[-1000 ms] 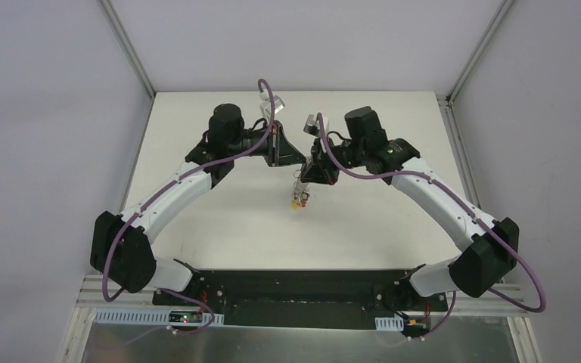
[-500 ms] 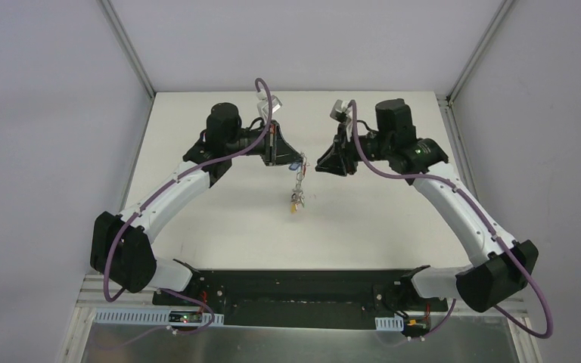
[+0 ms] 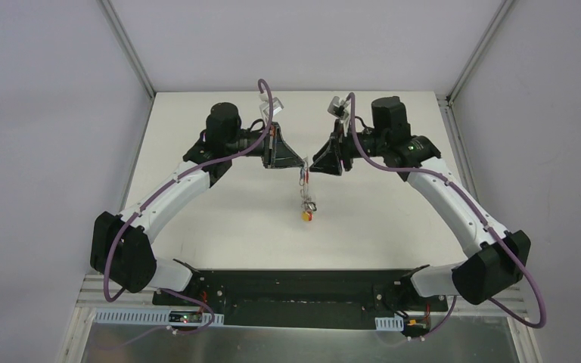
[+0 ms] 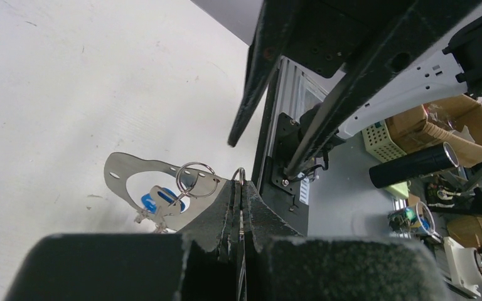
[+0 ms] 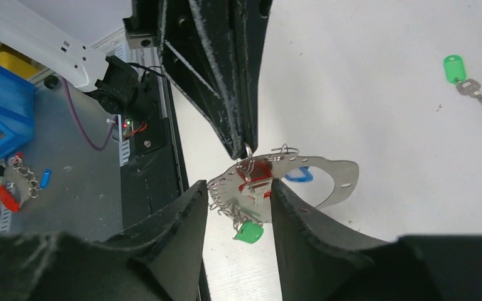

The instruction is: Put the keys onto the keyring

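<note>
My left gripper (image 3: 302, 162) is shut on the top wire of the keyring (image 3: 304, 183) and holds it above the table; its jaws also show pinched on the wire in the left wrist view (image 4: 241, 183). The keyring is a grey metal loop (image 5: 334, 180) with several keys hanging from it: red tag (image 5: 258, 172), blue tag (image 5: 297, 175), green tag (image 5: 249, 232). In the top view an orange-yellow tag (image 3: 307, 215) hangs lowest. My right gripper (image 3: 315, 165) is open and empty, its fingers either side of the bundle (image 5: 235, 202) without touching. A loose green-tagged key (image 5: 455, 68) lies on the table.
White table (image 3: 219, 219) with grey walls around it. The black base rail (image 3: 295, 291) runs along the near edge. The two wrists are close together above the table's far middle.
My right gripper let go of the bundle, swung out to the right, then came back slightly left. The keyring with its keys now hangs lower and further right from my left gripper.
</note>
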{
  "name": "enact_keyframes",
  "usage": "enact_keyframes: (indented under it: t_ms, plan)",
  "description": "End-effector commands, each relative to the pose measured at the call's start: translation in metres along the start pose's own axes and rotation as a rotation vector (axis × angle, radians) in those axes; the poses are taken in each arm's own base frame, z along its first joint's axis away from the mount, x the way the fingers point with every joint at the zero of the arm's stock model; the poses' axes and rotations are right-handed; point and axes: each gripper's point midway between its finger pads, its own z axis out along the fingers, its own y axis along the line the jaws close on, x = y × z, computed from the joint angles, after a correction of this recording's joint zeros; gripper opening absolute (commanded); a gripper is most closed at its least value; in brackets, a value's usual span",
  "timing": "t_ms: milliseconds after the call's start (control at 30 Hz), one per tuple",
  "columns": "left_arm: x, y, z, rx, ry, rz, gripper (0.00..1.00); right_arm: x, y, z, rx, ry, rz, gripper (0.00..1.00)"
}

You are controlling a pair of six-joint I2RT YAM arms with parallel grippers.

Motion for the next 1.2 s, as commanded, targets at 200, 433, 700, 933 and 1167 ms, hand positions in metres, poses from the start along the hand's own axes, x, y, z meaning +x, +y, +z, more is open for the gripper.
enact_keyframes:
  t_ms: [200,433,700,933,1167]
  plan:
    - [-0.015,-0.025,-0.005,0.073,-0.029,0.096,0.00,-0.010,0.004,0.016,-0.092,-0.014,0.039,0.41]
    - [-0.010,-0.023,-0.004,0.069,-0.012,0.097,0.00,-0.012,0.008,0.017,-0.118,-0.015,0.041,0.32]
    - [-0.007,-0.020,-0.002,0.063,0.000,0.095,0.00,-0.011,0.010,0.020,-0.142,-0.013,0.059,0.19]
    - [-0.004,-0.019,-0.002,0.059,0.007,0.107,0.00,-0.006,0.008,0.020,-0.129,-0.008,0.057,0.02]
    - [-0.002,-0.018,-0.004,0.047,0.015,0.142,0.00,0.009,0.001,0.014,-0.082,-0.001,0.057,0.00]
